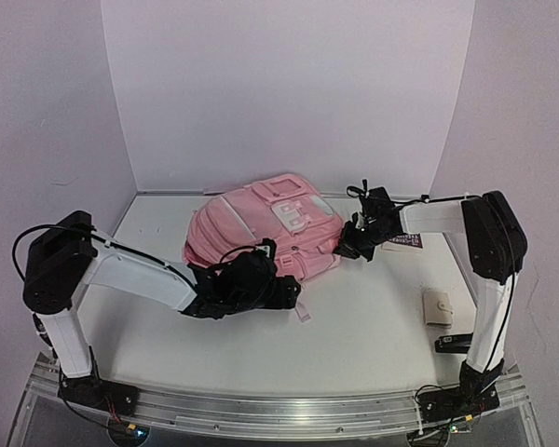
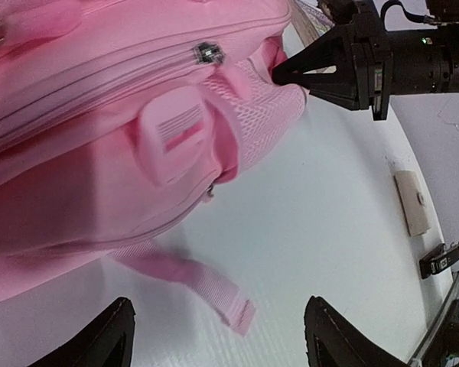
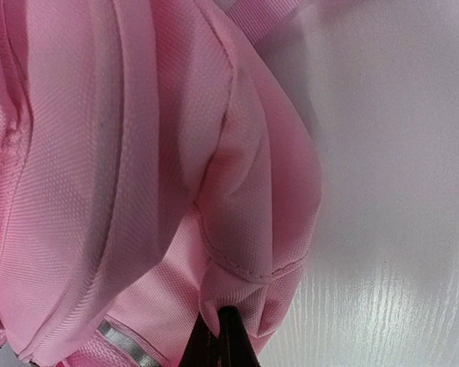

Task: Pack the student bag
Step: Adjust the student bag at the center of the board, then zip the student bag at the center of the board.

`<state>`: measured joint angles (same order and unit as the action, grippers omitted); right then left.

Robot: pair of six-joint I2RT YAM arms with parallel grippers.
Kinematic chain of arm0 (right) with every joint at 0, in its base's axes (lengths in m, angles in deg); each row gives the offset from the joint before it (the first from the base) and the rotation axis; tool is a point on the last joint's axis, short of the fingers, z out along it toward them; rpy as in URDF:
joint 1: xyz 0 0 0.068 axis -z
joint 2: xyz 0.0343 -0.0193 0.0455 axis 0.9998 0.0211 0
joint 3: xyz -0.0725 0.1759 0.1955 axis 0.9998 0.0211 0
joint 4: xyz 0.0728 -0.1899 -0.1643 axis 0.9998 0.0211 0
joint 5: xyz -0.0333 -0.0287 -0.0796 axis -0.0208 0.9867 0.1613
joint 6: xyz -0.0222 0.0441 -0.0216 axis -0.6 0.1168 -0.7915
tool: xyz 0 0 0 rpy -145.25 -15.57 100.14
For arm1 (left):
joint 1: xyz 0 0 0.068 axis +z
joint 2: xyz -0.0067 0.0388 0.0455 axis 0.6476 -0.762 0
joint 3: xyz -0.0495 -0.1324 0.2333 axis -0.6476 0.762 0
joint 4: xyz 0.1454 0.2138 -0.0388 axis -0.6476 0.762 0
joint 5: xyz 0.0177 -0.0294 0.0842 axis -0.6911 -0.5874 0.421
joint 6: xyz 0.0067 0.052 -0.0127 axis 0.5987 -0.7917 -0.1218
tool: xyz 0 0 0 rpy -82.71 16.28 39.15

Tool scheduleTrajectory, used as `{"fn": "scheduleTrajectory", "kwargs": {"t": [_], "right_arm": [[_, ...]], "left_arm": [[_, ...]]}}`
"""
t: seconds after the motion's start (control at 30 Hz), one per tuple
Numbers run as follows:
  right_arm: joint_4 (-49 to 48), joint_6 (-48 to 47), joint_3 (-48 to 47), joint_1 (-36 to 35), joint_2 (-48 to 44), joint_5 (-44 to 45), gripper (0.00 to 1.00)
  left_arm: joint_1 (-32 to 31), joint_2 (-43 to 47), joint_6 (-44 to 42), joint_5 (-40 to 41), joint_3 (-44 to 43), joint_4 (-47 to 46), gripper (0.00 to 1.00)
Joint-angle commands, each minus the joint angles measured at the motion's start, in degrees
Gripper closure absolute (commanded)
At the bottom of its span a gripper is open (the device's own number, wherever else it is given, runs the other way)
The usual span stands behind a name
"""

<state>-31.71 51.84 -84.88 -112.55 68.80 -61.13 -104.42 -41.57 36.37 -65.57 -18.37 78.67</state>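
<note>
the student bag (image 1: 265, 223) lies flat on the white desk (image 1: 373, 321), toward the back and a little left of centre. its front faces up, showing the white patch (image 1: 293, 212).

the left end effector (image 2: 220, 306) sits low at the bag's near edge with its jaws spread wide and nothing between them. in the left wrist view its two dark fingers (image 2: 107, 336) stand apart at the bottom of the frame. a loose pink strap (image 2: 187, 275) trails off the bag onto the desk, and its end lies just ahead of the gap. above it are a padded pink tab (image 2: 172, 134), a mesh side pocket (image 2: 268, 115) and a metal zip pull (image 2: 206, 52).

the right end effector (image 2: 279, 75) is at the bag's right side, jaws closed to a point against the corner by the mesh pocket. in the right wrist view the fabric gathers into a fold that runs down to the dark closed tips, so it appears to be pinching the bag's cloth. the view is too tight and dim to be sure how much it has caught.

on the right part of the desk, well apart from the bag, lies a small beige pouch (image 1: 438, 305). a small black object (image 1: 454, 343) lies nearer the right arm's base. a dark card or booklet (image 1: 408, 240) lies flat under the right arm, partly hidden by it.
</note>
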Motion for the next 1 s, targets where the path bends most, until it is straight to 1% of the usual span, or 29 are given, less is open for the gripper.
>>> {"fn": "scheduleTrajectory", "kwargs": {"t": [0.0, 0.07, 0.13, 0.27, 0.4, 0.67, 0.8, 0.9, 0.97], "right_arm": [[-2.98, 2.63, 1.36, -1.0, -4.04, 0.22, 1.0], [-3.25, 3.02, 1.72, -1.15, -4.32, 0.35, 1.0], [-3.52, 3.37, 1.92, -1.3, -4.48, 0.38, 1.0], [-3.86, 3.73, 2.32, -1.63, -4.42, 0.66, 1.0], [-4.15, 4.18, 2.85, -1.74, -4.28, 0.84, 1.0], [-4.65, 4.97, 3.29, -2.23, -4.07, 0.72, 1.0], [-4.93, 5.3, 3.4, -2.54, -4.07, 0.38, 1.0], [-5.0, 5.44, 3.48, -2.53, -4.39, 0.32, 1.0], [-5.03, 5.52, 3.56, -2.53, -4.59, 0.33, 1.0]], "left_arm": [[-0.6, -5.78, 2.2, 4.3, -8.7, 2.78, 0.27], [-0.64, -8.94, 3.43, 4.25, -12.79, 5.25, 0.32], [-0.83, -11.07, 4.83, 3.78, -15.09, 6.47, 0.36], [-0.79, -13.9, 7.62, 3.12, -17.01, 7.35, 0.42], [-0.79, -15.2, 8.69, 4.0, -17.76, 8.11, 0.46], [-0.39, -18.06, 9.63, 7.37, -19.79, 6.98, 0.49], [0.93, -19.84, 11.06, 6.55, -20.85, 6.32, 0.49], [2.09, -20.79, 12.27, 5.49, -21.26, 5.72, 0.52], [2.27, -21.7, 11.56, 5.41, -22.66, 5.61, 0.53]]}}
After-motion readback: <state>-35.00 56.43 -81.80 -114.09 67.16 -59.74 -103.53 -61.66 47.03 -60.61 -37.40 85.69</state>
